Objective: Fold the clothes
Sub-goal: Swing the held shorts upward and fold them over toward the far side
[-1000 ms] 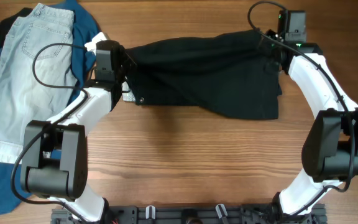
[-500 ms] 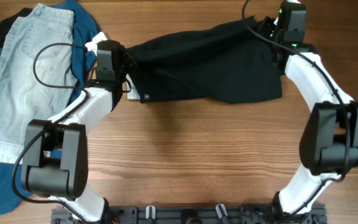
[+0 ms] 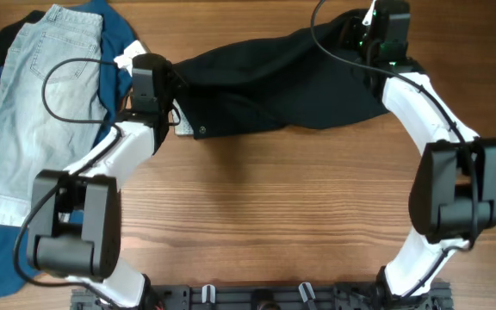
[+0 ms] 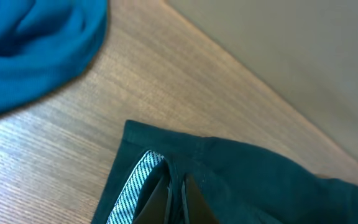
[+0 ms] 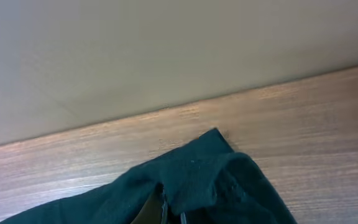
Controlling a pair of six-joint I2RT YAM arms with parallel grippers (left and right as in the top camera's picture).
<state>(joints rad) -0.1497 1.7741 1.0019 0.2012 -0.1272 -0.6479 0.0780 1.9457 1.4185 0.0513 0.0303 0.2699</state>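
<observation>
At upper centre-left of the overhead view, the left gripper is clamped on one end of the black shorts. At upper right, the right gripper pinches the opposite corner. The shorts stretch between them over the table. Pale denim shorts overlie a deep-blue garment at upper left.

Overhead looks straight down on the whole table, while both wrist cameras sit low and close at opposite ends of the black shorts.
</observation>
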